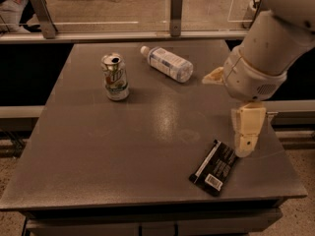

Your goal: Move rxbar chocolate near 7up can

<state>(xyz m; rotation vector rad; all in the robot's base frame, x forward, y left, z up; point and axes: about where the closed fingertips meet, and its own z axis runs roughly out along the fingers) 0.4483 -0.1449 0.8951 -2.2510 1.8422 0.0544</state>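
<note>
The counter [123,151] is matt grey, finely speckled, with a dull sheen near its middle. The can [114,76] is shiny metal. The bottle [167,64] is clear, glossy plastic. The bar [215,167] has a smooth black wrapper. The hand [244,150], just above the bar's right end, is smooth cream plastic.

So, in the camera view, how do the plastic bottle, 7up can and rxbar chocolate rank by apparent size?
1-2. rxbar chocolate and plastic bottle: look alike; the bar is nearer the camera, so unranked.
3. 7up can, shortest.
The gripper hangs by the bar's far end.
</note>
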